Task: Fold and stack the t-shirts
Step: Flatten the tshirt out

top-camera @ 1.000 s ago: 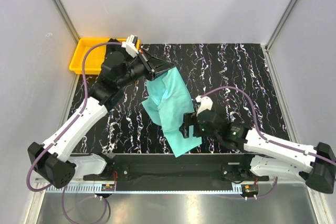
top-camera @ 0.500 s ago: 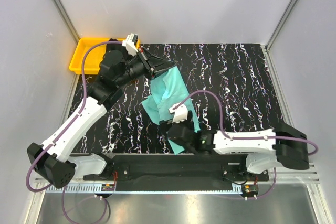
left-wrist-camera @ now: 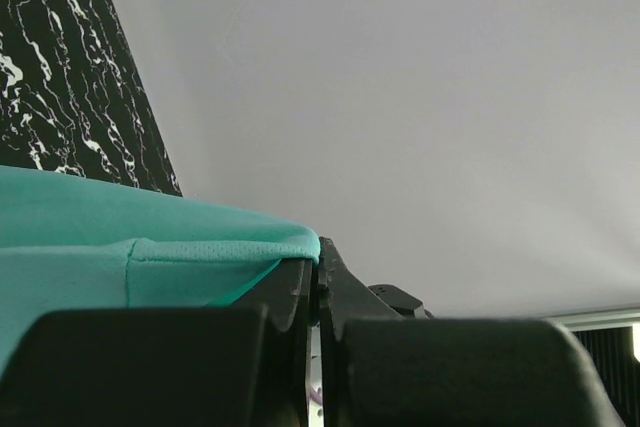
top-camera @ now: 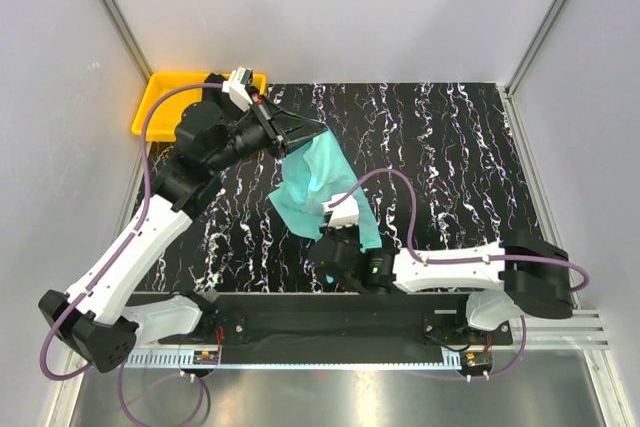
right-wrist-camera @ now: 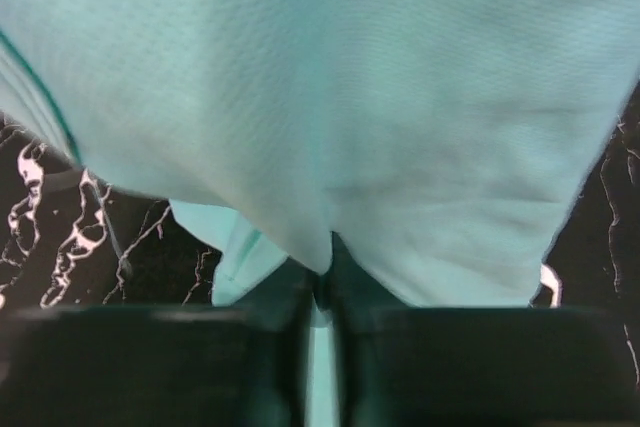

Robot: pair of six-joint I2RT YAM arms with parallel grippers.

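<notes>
My left arm (top-camera: 150, 232) stretches beside the yellow tray (top-camera: 150, 112), left end effector (top-camera: 312, 130) clamped on the turquoise t-shirt (top-camera: 320, 182) there — only the wrist view shows my right end effector (right-wrist-camera: 322, 282) pinching it too.

The t-shirt (top-camera: 320, 182) hangs above the surface (top-camera: 450, 157), left of its middle; the left hand (left-wrist-camera: 318, 277) pinches its far edge, and the right hand (right-wrist-camera: 322, 292) pinches its near part; the tray (top-camera: 150, 112) sits at the far-left corner, behind the left arm; the right arm reaches leftward along the near edge.
</notes>
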